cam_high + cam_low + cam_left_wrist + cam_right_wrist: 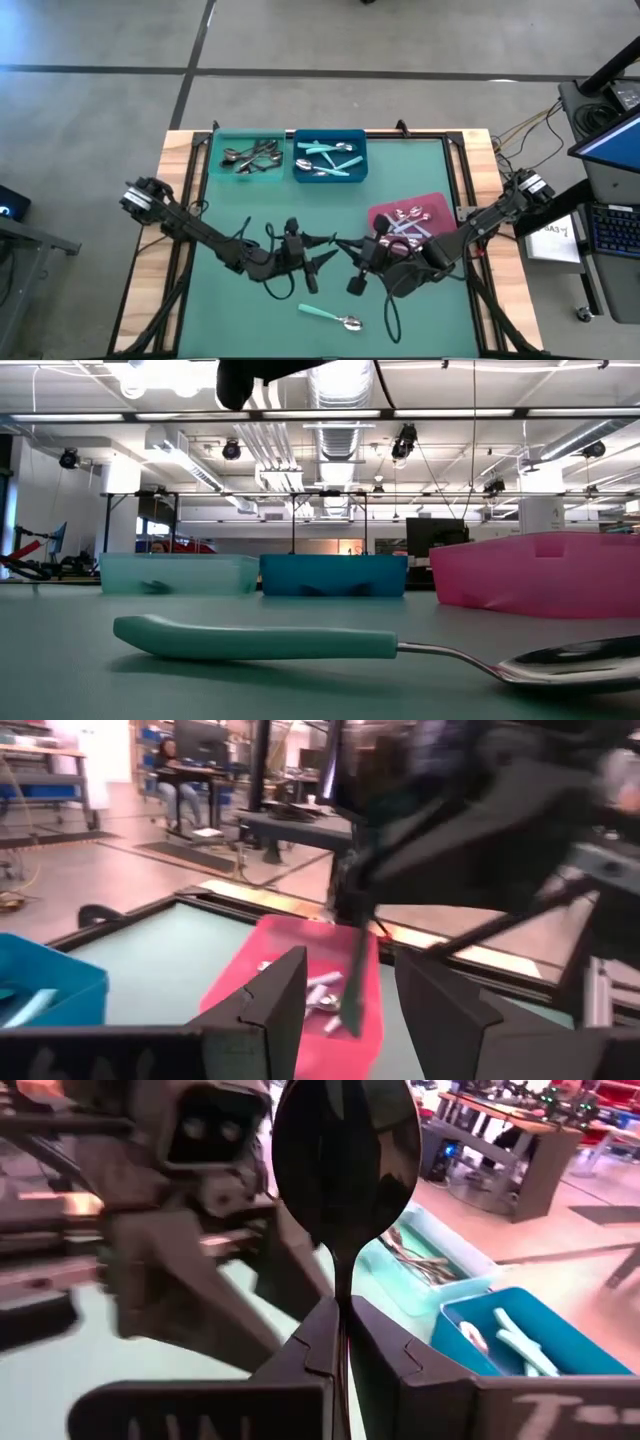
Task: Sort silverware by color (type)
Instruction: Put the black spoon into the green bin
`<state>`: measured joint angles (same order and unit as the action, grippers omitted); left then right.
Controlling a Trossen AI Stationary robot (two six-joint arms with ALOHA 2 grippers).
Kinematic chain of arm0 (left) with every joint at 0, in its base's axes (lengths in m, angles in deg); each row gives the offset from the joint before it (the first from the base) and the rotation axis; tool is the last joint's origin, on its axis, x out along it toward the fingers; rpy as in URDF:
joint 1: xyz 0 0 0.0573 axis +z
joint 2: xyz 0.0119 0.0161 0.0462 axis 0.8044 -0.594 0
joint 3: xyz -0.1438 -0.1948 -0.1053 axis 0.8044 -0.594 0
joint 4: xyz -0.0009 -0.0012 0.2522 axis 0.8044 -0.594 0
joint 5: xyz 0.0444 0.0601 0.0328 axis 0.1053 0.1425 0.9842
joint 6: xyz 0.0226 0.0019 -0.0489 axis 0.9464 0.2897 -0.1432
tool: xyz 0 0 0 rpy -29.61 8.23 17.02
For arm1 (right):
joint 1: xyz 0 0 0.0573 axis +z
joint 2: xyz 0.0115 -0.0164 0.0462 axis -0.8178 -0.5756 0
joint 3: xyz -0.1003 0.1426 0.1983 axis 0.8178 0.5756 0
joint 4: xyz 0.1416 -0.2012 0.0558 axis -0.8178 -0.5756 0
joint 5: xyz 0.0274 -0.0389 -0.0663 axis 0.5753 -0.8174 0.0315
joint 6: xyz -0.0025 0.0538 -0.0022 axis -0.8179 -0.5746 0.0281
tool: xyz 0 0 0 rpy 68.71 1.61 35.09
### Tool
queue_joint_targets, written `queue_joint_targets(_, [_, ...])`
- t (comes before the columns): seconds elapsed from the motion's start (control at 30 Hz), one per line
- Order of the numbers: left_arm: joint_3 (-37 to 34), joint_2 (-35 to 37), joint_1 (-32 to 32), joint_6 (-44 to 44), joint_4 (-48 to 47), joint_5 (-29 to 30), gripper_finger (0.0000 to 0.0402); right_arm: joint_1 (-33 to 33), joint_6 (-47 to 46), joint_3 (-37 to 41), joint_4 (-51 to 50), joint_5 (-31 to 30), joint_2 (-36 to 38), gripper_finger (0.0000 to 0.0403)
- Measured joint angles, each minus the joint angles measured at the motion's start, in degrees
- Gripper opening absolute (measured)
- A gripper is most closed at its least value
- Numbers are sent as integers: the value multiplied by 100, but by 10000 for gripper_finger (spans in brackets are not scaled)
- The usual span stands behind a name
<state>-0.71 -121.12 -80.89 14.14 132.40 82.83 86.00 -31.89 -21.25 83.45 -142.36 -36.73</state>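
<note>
Right gripper (340,1342) pinches dark spoon (345,1175) upright.

In the low view both arms are almost wholly cut off by the upper edge; only a dark blob (250,378) shows at 12 o'clock. The turquoise-handled spoon (300,643) there loses its bowl tip past the edge at 3 o'clock. In the right wrist view the dark spoon (345,1160) has its handle hidden between the right gripper (343,1342) fingers, and the other arm (190,1200) is blurred. The spoons in the pink bin (300,970) are blurred in the left wrist view.
</note>
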Motion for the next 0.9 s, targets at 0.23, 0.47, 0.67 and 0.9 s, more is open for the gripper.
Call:
queue_joint_targets(0.23, [0,0,2,4,99,-5,139,-1,651,0,518,276,0,9])
queue_joint_targets(0.47, [2,-1,6,-4,154,-102,139,6,1148,0,779,350,2,9])
queue_joint_targets(0.67, [101,-16,6,-4,154,-363,139,-54,1419,0,799,527,0,9])
queue_joint_targets(0.9, [166,-17,6,91,138,-275,119,-81,1551,0,910,671,0,9])
